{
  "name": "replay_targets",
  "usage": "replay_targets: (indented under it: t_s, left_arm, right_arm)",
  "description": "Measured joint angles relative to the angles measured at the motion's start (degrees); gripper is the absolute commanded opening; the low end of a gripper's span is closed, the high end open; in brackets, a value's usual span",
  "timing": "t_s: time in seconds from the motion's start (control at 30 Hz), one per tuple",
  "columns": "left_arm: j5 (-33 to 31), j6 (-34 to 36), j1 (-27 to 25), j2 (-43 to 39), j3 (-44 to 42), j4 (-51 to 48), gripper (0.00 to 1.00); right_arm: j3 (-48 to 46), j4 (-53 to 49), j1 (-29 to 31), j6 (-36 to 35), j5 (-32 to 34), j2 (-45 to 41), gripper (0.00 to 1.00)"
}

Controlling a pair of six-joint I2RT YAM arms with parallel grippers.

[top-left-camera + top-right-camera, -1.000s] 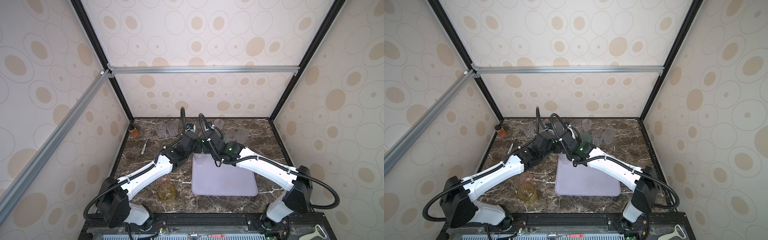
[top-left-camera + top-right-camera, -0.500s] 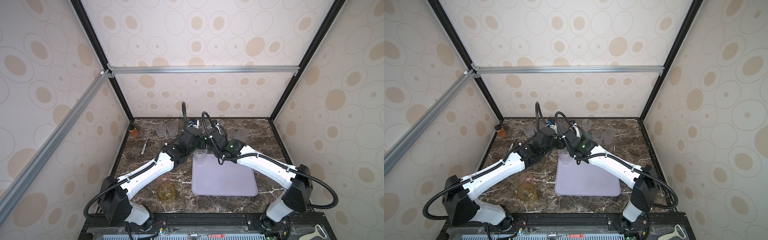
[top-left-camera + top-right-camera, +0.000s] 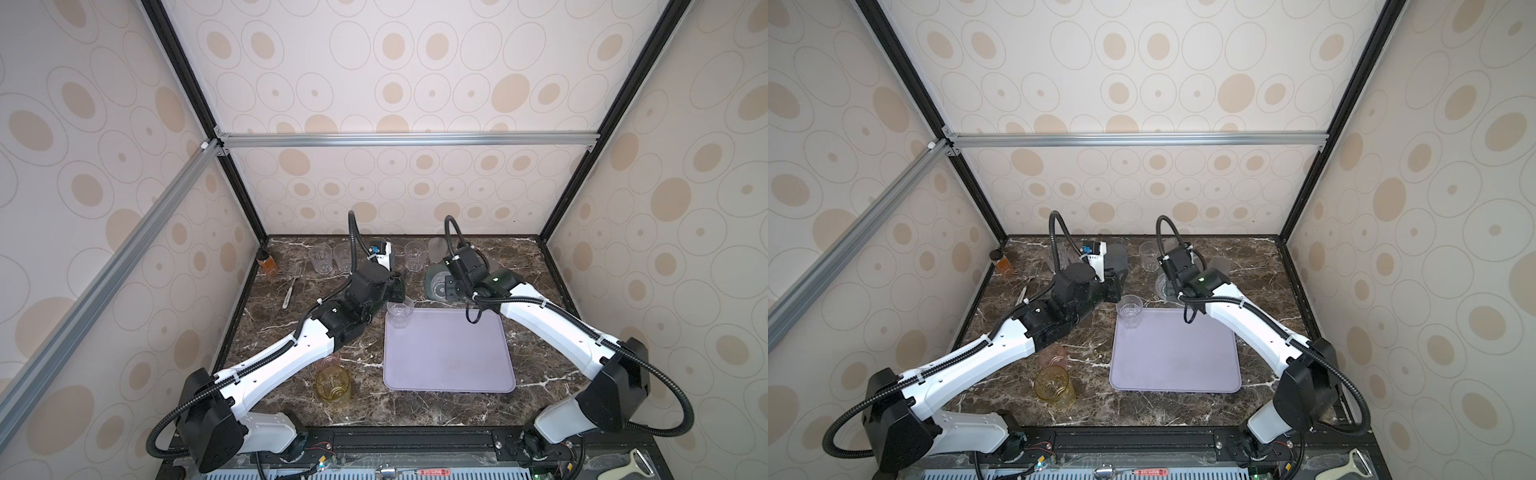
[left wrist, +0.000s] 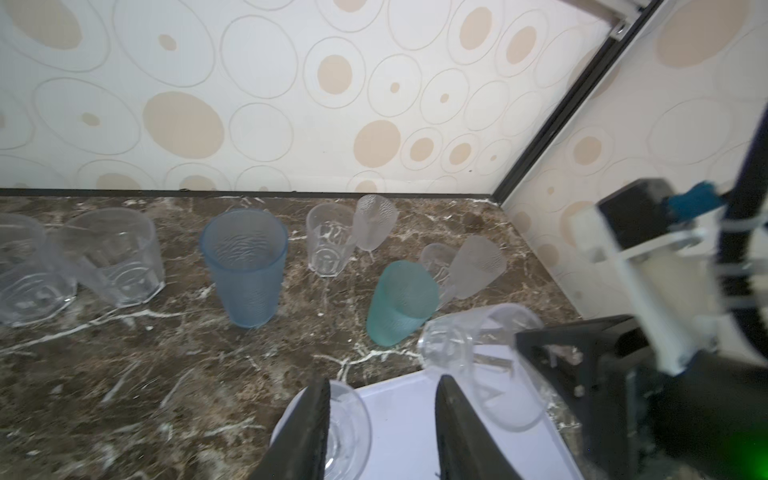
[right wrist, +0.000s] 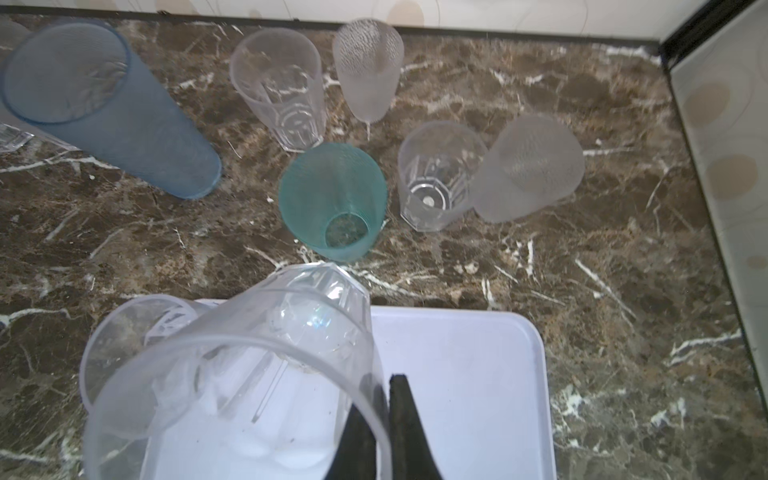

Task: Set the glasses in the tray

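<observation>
The lavender tray lies at the middle front. One clear glass stands in its far left corner. My left gripper is open high above the table, nothing pinched. My right gripper is shut on the rim of a tilted clear faceted glass, held over the tray's far edge. Behind it stand teal, blue-grey, two frosted and clear glasses. The amber-yellow glass stands front left.
A small amber bottle stands in the back left corner, with a metal utensil lying near it. Two clear glasses stand at the back left. A pink glass sits half hidden under the left arm. Enclosure walls close three sides.
My left gripper opened. My right gripper took a clear glass from it in the air.
</observation>
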Motion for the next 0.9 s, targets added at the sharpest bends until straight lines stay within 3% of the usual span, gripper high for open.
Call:
replay_targets:
  t_s: [0.2,0.37,0.63,0.9]
  left_arm:
    - [-3.61,4.66,0.0,-1.49,-11.61,5.38,0.46]
    - [-4.42,5.73,0.0,-1.53,-14.82,7.96,0.46]
    - [-5.07,5.84,0.0,-1.79,-16.55,11.37,0.46]
    - [-5.07,5.84,0.0,-1.79,-17.22,12.13,0.46]
  right_arm:
    - [-2.34,-5.27,-1.6,1.4,-10.51,-0.35,0.03]
    - [-4.83,-5.2,-1.33,3.21,-15.39,2.6,0.02]
    - [-4.28,-2.67,-1.11,4.2,-16.22,11.41,0.01]
    - [-1.33,-2.14,-0.7,4.04,-14.53,14.62,0.0]
